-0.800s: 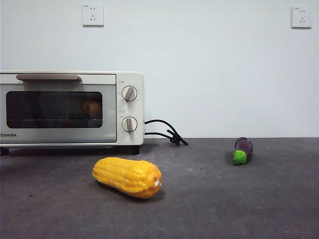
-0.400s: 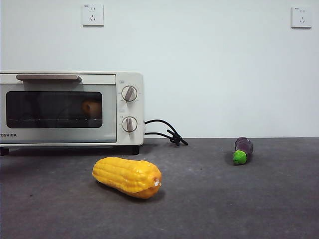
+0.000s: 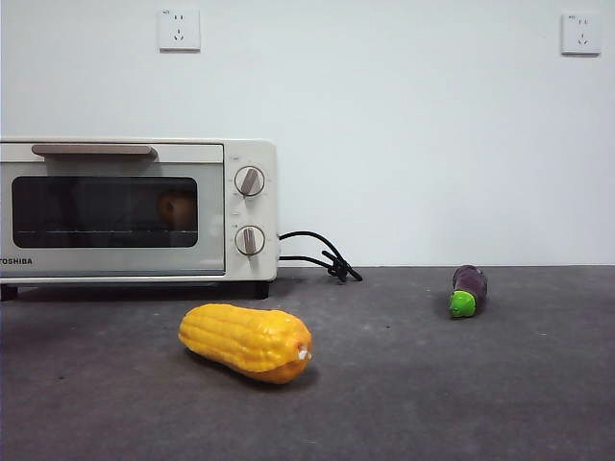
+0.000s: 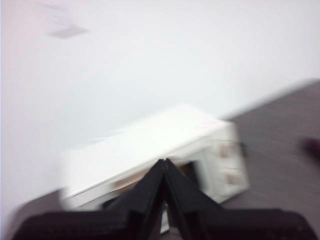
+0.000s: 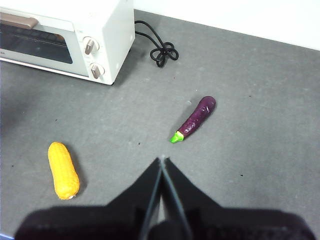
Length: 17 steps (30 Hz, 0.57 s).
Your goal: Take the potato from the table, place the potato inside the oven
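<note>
The potato (image 3: pixel 177 208) shows as a golden-brown lump behind the dark glass of the cream-white oven (image 3: pixel 135 206), whose door is closed. The oven stands at the back left of the grey table (image 3: pixel 432 384). My left gripper (image 4: pixel 164 162) is shut and empty, high in front of the oven (image 4: pixel 165 160) in a blurred left wrist view. High over the table's middle, my right gripper (image 5: pixel 162 159) is shut with nothing in it; the oven (image 5: pixel 75 40) lies far off in its view. Neither arm shows in the front view.
A yellow corn cob (image 3: pixel 246 341) lies on the table in front of the oven, also the corn cob (image 5: pixel 63 170) in the right wrist view. A purple eggplant (image 3: pixel 468 289) with a green tip lies at the right. The oven's black cord (image 3: pixel 322 254) is coiled beside it.
</note>
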{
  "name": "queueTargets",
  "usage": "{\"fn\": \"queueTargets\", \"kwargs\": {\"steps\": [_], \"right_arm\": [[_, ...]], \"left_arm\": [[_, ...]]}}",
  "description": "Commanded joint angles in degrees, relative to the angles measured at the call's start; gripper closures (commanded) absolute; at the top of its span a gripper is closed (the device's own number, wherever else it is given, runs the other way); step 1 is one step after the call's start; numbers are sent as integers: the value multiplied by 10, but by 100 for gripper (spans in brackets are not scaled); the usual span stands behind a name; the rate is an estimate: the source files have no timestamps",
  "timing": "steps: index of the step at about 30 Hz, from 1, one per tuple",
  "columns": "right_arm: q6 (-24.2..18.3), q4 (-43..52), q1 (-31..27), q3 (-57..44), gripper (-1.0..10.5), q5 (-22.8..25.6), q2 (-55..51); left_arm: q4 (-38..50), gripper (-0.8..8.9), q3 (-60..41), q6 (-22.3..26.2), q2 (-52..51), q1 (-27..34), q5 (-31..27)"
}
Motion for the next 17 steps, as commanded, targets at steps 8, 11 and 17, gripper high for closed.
{"fn": "queueTargets", "kwargs": {"steps": [8, 11, 17], "right_arm": [[6, -12, 0, -3, 946, 3, 1], [6, -12, 0, -3, 946, 4, 1], [6, -12, 0, -3, 946, 3, 1]], "left_arm": [[11, 818, -249, -119, -168, 7, -89], [3, 818, -289, -120, -191, 7, -92], [-18, 818, -344, -120, -224, 7, -90]]}}
